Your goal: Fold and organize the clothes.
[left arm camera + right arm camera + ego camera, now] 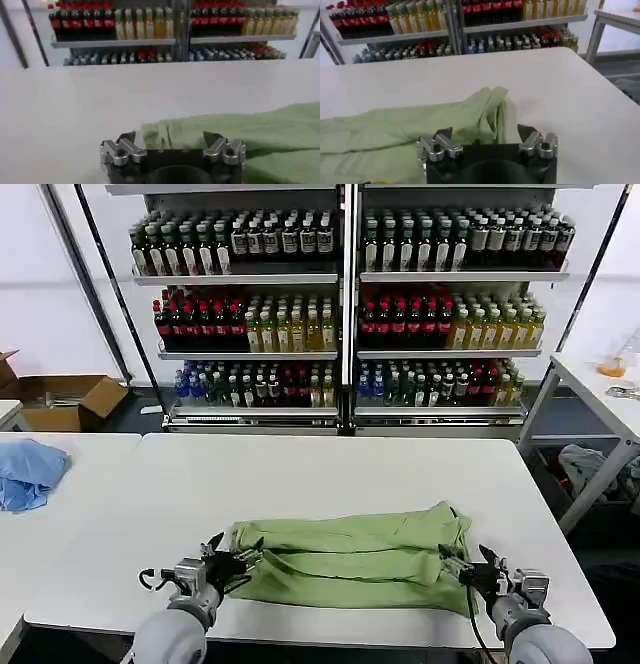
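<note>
The shirt (355, 557) is seen in the lower centre of the head view, laid across the white surface (330, 469) as a long band, already doubled lengthwise, with rumpled ends. It lies close to the near edge, presumably so that both arms can reach it.

The left end effector (232, 565) is placed at the lower left of that view, at the band's left end; the right end effector (466, 572) is placed at the lower right, at the other end. In both wrist views the fingers are spread wide with nothing gripped between them. In the left wrist view the cloth's end (200, 131) lies between and just beyond the fingertips (127, 140); in the right wrist view the folded corner (490, 107) sits ahead of the open fingers (441, 137). Only the left end is to be pinched next, so the band can be folded again.

A blue cloth (28, 471) is left at the far left edge, well apart. Shelves of bottles (340, 304) fill the upper frame, and a cardboard box (62, 399) stands at the left. No writing or brand can be read on the bottle labels; no print on the shirt is exposed.
</note>
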`<state>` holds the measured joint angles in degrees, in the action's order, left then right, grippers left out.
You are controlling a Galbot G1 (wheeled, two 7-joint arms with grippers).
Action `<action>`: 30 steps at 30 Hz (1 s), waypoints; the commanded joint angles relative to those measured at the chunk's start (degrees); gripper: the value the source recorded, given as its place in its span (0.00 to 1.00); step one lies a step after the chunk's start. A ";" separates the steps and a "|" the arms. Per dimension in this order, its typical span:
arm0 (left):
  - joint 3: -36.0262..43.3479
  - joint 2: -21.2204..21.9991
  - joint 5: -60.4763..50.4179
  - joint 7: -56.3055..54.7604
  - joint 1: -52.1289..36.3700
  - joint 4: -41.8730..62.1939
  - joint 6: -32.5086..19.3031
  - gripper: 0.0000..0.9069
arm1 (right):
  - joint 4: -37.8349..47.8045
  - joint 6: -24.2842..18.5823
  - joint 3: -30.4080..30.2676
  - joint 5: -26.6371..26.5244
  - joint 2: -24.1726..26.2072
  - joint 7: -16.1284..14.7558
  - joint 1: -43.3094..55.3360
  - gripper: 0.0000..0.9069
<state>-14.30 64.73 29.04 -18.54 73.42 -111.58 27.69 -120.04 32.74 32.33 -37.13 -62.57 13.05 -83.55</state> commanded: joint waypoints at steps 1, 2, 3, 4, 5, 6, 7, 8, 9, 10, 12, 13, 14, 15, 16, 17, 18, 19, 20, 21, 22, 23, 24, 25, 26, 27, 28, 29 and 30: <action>0.27 7.81 -4.74 -3.11 1.75 2.91 -1.83 0.53 | -0.26 -0.03 0.05 0.46 -0.35 0.02 -0.61 1.00; 0.36 8.01 -4.87 -3.14 2.12 2.91 -2.11 0.27 | -0.21 -0.03 0.04 0.46 -0.35 0.05 -0.55 1.00; 0.42 8.12 -4.96 -3.13 2.38 2.92 -2.31 0.13 | -0.19 -0.04 0.03 0.44 -0.36 0.07 -0.49 1.00; 0.45 8.24 -5.05 -3.10 2.66 2.94 -2.53 0.10 | -0.07 -0.06 0.01 0.41 -0.35 0.11 -0.39 1.00; 0.44 8.36 -5.04 -3.07 2.84 2.96 -2.64 0.06 | -0.02 -0.07 0.00 0.38 -0.35 0.15 -0.35 1.00; 0.41 8.46 -5.01 -3.04 2.91 2.99 -2.67 0.03 | 0.02 -0.08 0.01 0.34 -0.34 0.20 -0.28 1.00; 0.38 8.54 -4.97 -2.97 3.01 3.03 -2.72 0.02 | 0.03 -0.10 0.02 0.29 -0.31 0.21 -0.26 1.00; 0.35 8.60 -4.87 -2.87 3.04 3.08 -2.75 0.02 | 0.05 -0.10 0.02 0.25 -0.30 0.22 -0.24 1.00; 0.29 8.63 -4.75 -2.82 3.10 3.14 -2.76 0.02 | 0.09 -0.12 0.02 0.21 -0.31 0.24 -0.21 1.00; 0.25 8.65 -4.57 -2.72 3.13 3.18 -2.78 0.02 | 0.14 -0.15 0.03 0.20 -0.33 0.28 -0.19 1.00; 0.07 8.68 -4.15 -2.61 3.22 3.19 -2.81 0.02 | 0.20 -0.22 0.00 0.18 -0.41 0.35 -0.12 1.00; -0.05 8.68 -3.83 -2.60 3.28 3.12 -2.82 0.02 | 0.21 -0.27 -0.03 0.16 -0.43 0.36 -0.11 1.00; -0.20 8.65 -3.49 -2.50 3.35 3.01 -2.88 0.02 | 0.21 -0.32 -0.03 0.16 -0.45 0.38 -0.12 1.00; -0.42 8.60 -3.22 -2.47 3.40 2.85 -3.01 0.02 | 0.21 -0.38 -0.04 0.14 -0.47 0.43 -0.10 1.00; -0.65 8.44 -2.88 -2.41 3.44 2.54 -3.12 0.02 | 0.21 -0.46 -0.05 0.09 -0.49 0.45 -0.11 1.00; -0.99 8.30 -2.81 -2.32 3.42 2.39 -3.23 0.02 | 0.22 -0.55 -0.06 0.07 -0.49 0.50 -0.07 1.00; -1.43 8.03 -2.59 -2.26 3.27 2.11 -3.32 0.02 | 0.23 -0.71 -0.05 0.03 -0.48 0.55 -0.05 1.00; -2.27 7.57 -2.25 -2.19 3.06 1.82 -3.43 0.02 | 0.32 -0.87 -0.05 -0.04 -0.42 0.60 0.04 1.00; -2.89 7.08 -2.11 -2.14 2.90 1.63 -3.53 0.02 | 0.35 -0.90 -0.05 -0.08 -0.41 0.63 0.06 1.00; -3.58 6.59 -1.87 -2.06 2.73 1.42 -3.64 0.02 | 0.37 -0.93 -0.04 -0.17 -0.37 0.68 0.17 1.00; -5.19 5.18 -1.32 -2.00 2.51 0.89 -3.69 0.02 | 0.35 -0.95 -0.04 -0.27 -0.31 0.70 0.23 1.00; -6.18 4.57 -0.75 -1.98 2.41 0.66 -3.70 0.02 | 0.32 -0.95 -0.03 -0.31 -0.30 0.70 0.28 1.00; -7.69 3.31 0.21 -1.97 2.33 0.36 -3.69 0.02 | 0.26 -0.97 -0.02 -0.37 -0.23 0.71 0.33 1.00; -9.97 1.75 0.91 -1.94 2.24 0.00 -3.69 0.02 | 0.22 -0.95 -0.02 -0.46 -0.16 0.73 0.42 1.00; -10.96 0.74 1.82 -1.90 2.21 -0.12 -3.70 0.02 | 0.21 -0.94 -0.01 -0.50 -0.12 0.72 0.48 1.00; -12.68 -0.56 2.57 -1.86 2.20 -0.26 -3.71 0.02 | 0.18 -0.95 -0.02 -0.52 -0.07 0.72 0.54 1.00; -15.44 -2.69 3.76 -1.84 2.17 -0.44 -3.70 0.02 | 0.14 -0.95 -0.03 -0.56 0.00 0.69 0.64 1.00; -16.14 -3.24 4.33 -1.82 2.13 -0.47 -3.68 0.02 | 0.14 -0.95 -0.03 -0.57 0.05 0.67 0.67 1.00; -17.81 -4.79 5.22 -1.77 2.06 -0.48 -3.65 0.02 | 0.14 -0.95 -0.06 -0.59 0.13 0.65 0.71 1.00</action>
<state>-19.59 69.05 28.62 -20.24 75.76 -110.87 24.39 -119.85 31.88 32.30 -37.68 -62.47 13.74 -82.86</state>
